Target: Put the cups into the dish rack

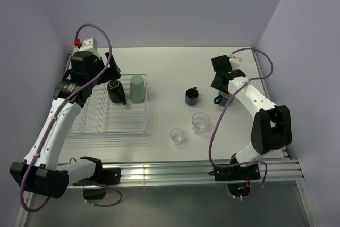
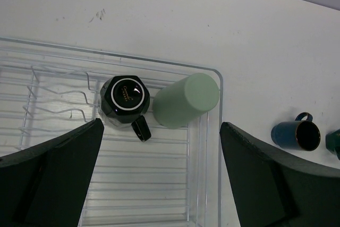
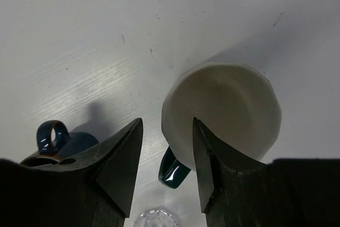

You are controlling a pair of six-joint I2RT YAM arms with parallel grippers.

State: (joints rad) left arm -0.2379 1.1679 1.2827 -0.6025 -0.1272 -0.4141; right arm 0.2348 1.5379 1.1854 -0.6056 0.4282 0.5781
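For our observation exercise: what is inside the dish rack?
In the dish rack stand a black mug and a mint green tumbler, side by side at its far right corner. The left arm covers the rack's left part in the top view.

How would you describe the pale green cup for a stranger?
Find the clear dish rack on the table's left. In its far right corner sit two cups: the mint green tumbler is pale and handleless, unlike the black mug beside it.

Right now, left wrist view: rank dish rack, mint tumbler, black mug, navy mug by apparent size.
1. dish rack, by far.
2. mint tumbler and black mug: nearly alike, tumbler slightly bigger.
3. navy mug: smallest, though it may just sit farther from the camera.
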